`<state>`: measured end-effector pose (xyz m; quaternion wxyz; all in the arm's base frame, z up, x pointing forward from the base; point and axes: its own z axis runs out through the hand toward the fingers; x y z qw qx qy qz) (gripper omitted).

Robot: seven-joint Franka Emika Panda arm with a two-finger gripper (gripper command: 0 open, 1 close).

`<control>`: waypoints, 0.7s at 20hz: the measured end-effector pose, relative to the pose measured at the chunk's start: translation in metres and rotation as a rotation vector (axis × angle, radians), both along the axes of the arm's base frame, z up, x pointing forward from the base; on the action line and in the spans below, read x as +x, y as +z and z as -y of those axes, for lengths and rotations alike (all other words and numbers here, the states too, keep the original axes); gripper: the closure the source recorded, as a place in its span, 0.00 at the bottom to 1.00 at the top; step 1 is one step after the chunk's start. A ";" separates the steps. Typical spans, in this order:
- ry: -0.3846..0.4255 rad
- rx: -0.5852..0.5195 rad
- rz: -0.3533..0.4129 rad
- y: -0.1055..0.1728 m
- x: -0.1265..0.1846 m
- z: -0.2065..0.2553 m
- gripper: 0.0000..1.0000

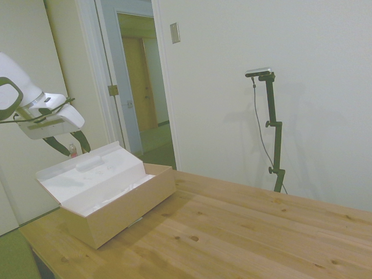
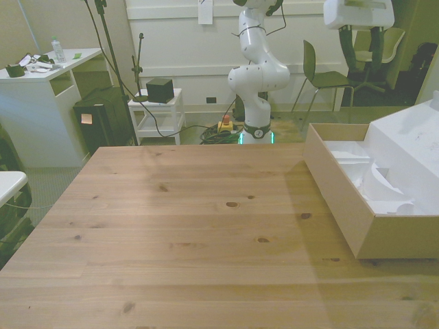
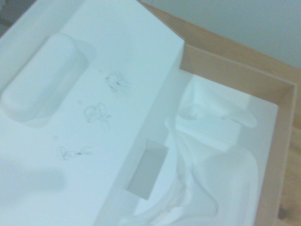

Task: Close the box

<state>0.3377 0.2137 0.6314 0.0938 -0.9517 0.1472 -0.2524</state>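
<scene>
The box [image 1: 129, 206] is long, tan cardboard outside and white inside, and rests at the table's left end in the side view. It lies at the front view's right [image 2: 337, 186]. Its flat white lid [image 1: 93, 175] stands open, tilted up and back from the far long edge. The lid [image 2: 411, 147] bears a raised oval bump [image 3: 42, 80]. Moulded white packing [image 3: 221, 155] fills the inside. My gripper [image 1: 74, 150] hangs above and behind the raised lid, apart from it. The gripper [image 2: 360, 65] is open with nothing between its fingers.
The wooden table [image 1: 244, 232] stretches bare to the right of the box in the side view. Behind the table in the front view stand a chair [image 2: 322, 75], a small white cart [image 2: 158, 113] with a black cube, and a white desk [image 2: 41, 89].
</scene>
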 end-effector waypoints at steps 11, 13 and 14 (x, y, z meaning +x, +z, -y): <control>0.138 -0.189 0.055 -0.010 0.011 -0.129 0.00; 0.149 -0.215 0.057 -0.016 0.019 -0.145 0.00; 0.154 -0.230 0.057 -0.020 0.022 -0.152 0.00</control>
